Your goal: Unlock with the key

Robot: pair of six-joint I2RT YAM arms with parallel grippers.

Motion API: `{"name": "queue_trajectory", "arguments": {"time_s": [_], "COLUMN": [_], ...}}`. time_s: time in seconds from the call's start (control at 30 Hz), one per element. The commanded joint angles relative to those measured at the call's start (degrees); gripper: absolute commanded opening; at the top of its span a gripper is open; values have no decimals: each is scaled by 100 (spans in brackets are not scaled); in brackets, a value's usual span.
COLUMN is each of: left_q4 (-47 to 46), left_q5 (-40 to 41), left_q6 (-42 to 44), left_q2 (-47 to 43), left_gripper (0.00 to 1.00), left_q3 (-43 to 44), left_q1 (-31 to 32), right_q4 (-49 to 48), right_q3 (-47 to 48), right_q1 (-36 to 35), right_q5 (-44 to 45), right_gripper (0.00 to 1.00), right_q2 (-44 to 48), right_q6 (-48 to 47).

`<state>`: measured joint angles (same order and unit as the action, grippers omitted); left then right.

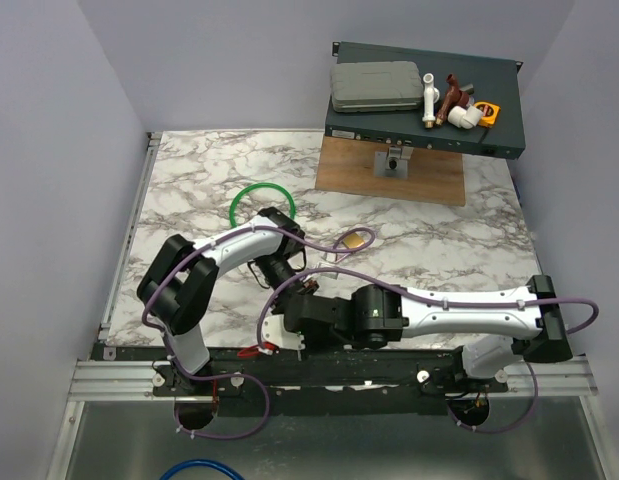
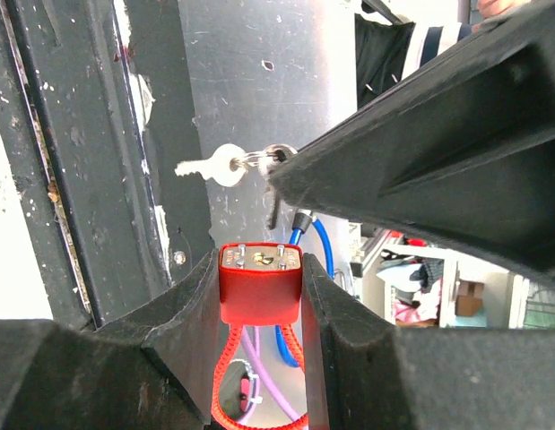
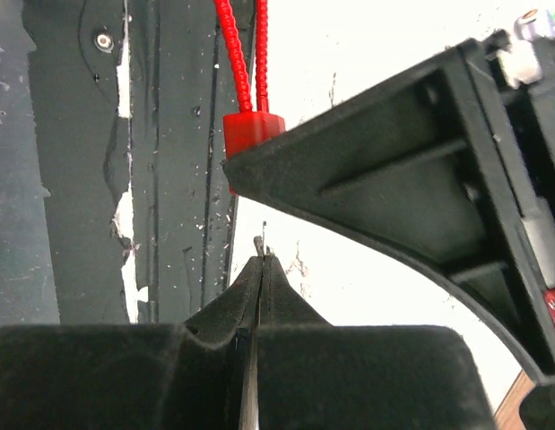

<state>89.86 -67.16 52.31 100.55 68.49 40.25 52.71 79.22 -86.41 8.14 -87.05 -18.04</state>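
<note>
A small red padlock (image 2: 259, 285) with a red cord loop (image 2: 225, 376) sits squeezed between the fingers of my left gripper (image 2: 259, 269), its keyhole face turned up. Just above it, a silver key (image 2: 216, 167) on a ring hangs at the tip of my right gripper's finger (image 2: 420, 152). In the right wrist view my right gripper (image 3: 261, 255) is shut on a thin metal blade seen edge-on, and the red padlock (image 3: 253, 133) shows beyond the left finger. Both grippers meet above the near table edge (image 1: 287, 318).
A brass padlock (image 1: 355, 241) and a green cable loop (image 1: 259, 200) lie on the marble table (image 1: 439, 240). A wooden board (image 1: 389, 175) and a dark tray of fittings (image 1: 419, 100) stand at the back right. The black frame rail (image 1: 339, 365) runs right under the grippers.
</note>
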Motion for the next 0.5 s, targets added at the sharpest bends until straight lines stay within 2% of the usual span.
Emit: {"name": "queue_trajectory", "arguments": {"time_s": [0.0, 0.47], "left_q4": [299, 308], "left_q5": [-155, -74], "left_q6": [373, 499], "left_q2": [-318, -662], "left_gripper": [0, 0], "left_q3": [-10, 235], "left_q1": [-4, 118], "right_q4": [-325, -320], "right_q3": [-126, -199], "right_q1": [-51, -156], "right_q5": [44, -62], "right_gripper": [1, 1], "right_q2": [443, 469], "right_q6": [-12, -307]}}
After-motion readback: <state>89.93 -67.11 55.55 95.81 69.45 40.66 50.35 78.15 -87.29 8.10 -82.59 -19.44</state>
